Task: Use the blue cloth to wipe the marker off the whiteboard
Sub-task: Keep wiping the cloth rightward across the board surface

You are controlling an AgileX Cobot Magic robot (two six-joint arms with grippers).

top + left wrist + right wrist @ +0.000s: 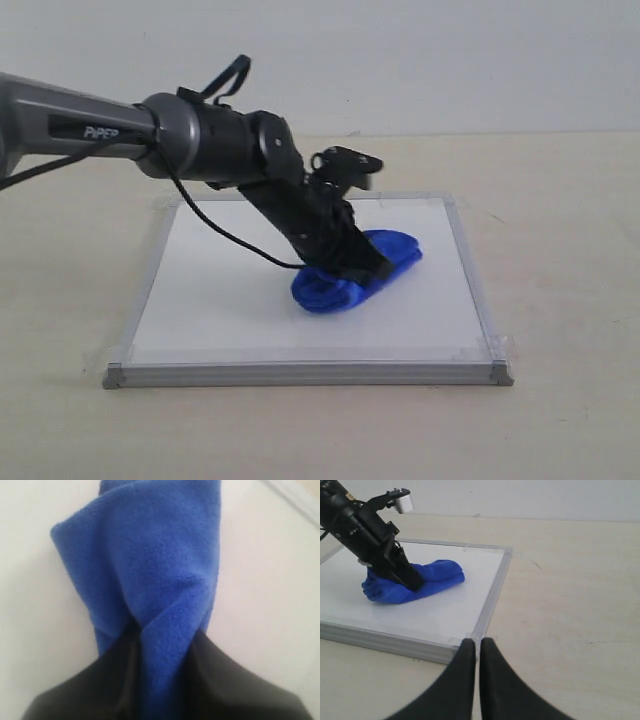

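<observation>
A grey tubular forearm (60, 115) with white lettering, upper left of the exterior view, joins a black wrist (240, 145); a black cable (220, 231) loops below. The right pincer (477, 642) is black.

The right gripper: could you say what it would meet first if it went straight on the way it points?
Likely the whiteboard frame at its near corner, just ahead of the right gripper; height is unclear, so it might pass above.

The exterior view faces the whiteboard (220, 300) from low at its front edge. The left wrist view sits tight on the blue cloth (160, 570) (blurred, apparently facing downward). The right wrist view, off a corner, shares both.
</observation>
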